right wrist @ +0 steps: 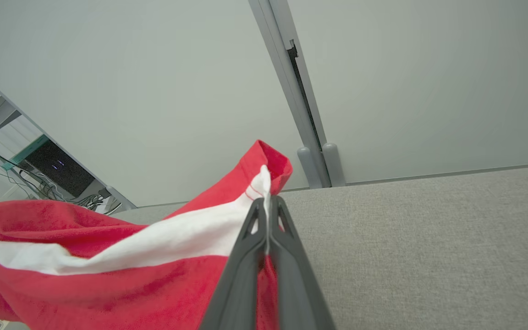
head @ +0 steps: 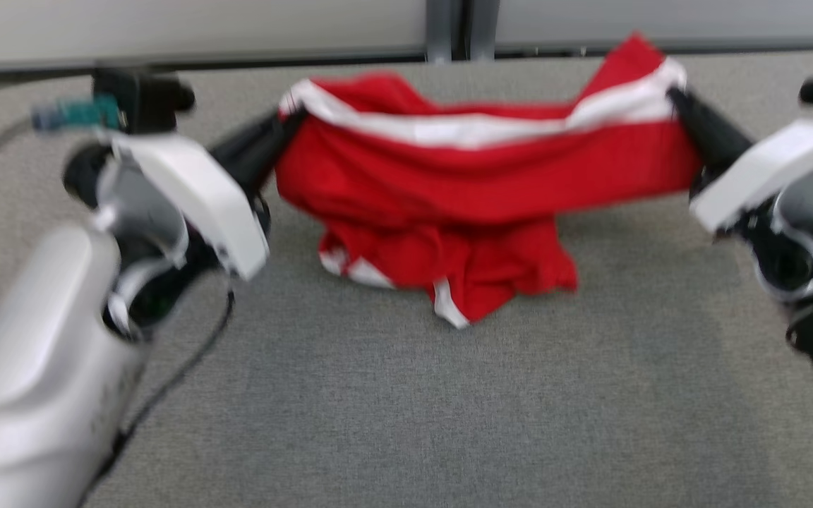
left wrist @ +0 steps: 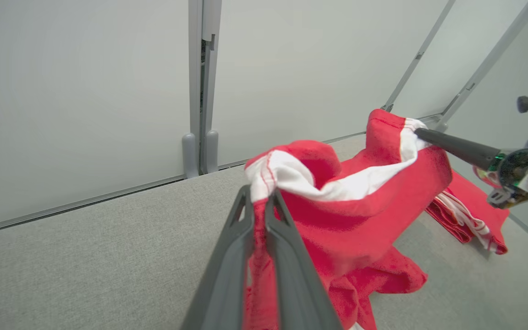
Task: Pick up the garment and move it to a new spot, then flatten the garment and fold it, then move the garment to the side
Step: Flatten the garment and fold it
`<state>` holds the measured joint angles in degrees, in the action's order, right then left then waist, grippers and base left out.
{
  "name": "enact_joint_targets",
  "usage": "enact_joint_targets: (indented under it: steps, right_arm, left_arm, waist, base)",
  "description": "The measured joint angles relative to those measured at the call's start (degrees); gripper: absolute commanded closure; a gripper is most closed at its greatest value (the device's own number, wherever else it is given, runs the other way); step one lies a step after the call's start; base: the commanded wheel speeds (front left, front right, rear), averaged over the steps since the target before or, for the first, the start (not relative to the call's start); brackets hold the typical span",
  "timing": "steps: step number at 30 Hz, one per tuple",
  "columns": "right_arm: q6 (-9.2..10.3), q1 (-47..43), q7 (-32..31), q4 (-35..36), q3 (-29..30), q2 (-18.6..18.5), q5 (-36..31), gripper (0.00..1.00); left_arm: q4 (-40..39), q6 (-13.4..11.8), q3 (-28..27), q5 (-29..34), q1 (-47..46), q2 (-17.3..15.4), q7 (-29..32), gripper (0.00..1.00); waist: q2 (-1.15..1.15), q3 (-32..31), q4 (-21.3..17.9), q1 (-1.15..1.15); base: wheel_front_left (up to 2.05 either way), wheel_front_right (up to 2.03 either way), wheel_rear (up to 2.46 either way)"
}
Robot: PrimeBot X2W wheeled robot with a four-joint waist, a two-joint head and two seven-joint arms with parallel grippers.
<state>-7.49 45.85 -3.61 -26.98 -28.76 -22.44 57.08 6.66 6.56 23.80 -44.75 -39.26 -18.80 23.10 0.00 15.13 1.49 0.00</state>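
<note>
A red garment with a white band hangs stretched between my two grippers above the grey table, its lower part bunched on the surface. My left gripper is shut on the garment's left end; in the left wrist view the cloth is pinched between my left gripper's fingers. My right gripper is shut on the right end, where the white band meets the tips of the right gripper. The right gripper's dark finger also shows in the left wrist view.
The grey fabric-covered table spreads wide in front. Pale partition walls with a grey post run along the far edge. A second red and white cloth lies on the table beyond the held one. A black cable trails by my left arm.
</note>
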Motion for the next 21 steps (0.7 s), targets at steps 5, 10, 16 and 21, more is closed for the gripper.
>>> enact_joint_targets:
  steps: [5, 10, 16, 21]
  right_arm:
    - [0.00, 12.9, -0.6, -3.4, 0.3, 0.8, 2.1, 1.00]
    - [0.00, 25.2, 2.0, -6.2, 0.6, 1.2, 3.0, 1.00]
    - [0.00, 36.1, 8.3, -9.1, 0.5, 1.2, 2.9, 1.00]
    - [0.00, 40.0, 9.6, -10.3, -1.7, 1.0, 3.5, 1.00]
  left_arm:
    - [10.4, 0.5, 1.5, 2.3, -16.1, -0.8, 1.1, 1.00]
    - [18.1, 0.9, 2.3, 2.4, -30.0, -0.2, -1.6, 1.00]
    - [24.5, 0.9, 5.2, 2.2, -42.0, -0.4, -8.2, 1.00]
    - [27.6, 0.9, 8.6, 1.1, -45.8, -1.2, -10.6, 1.00]
  waist:
    - [0.00, 6.3, -0.7, 0.00]
    - [0.00, 11.9, -1.3, 0.00]
    - [0.00, 15.8, -1.8, 0.00]
    - [0.00, 16.0, -2.1, 0.00]
  base:
    - [0.00, 0.00, 0.00]
    - [0.00, 0.00, 0.00]
    - [0.00, 0.00, 0.00]
    - [0.00, 0.00, 0.00]
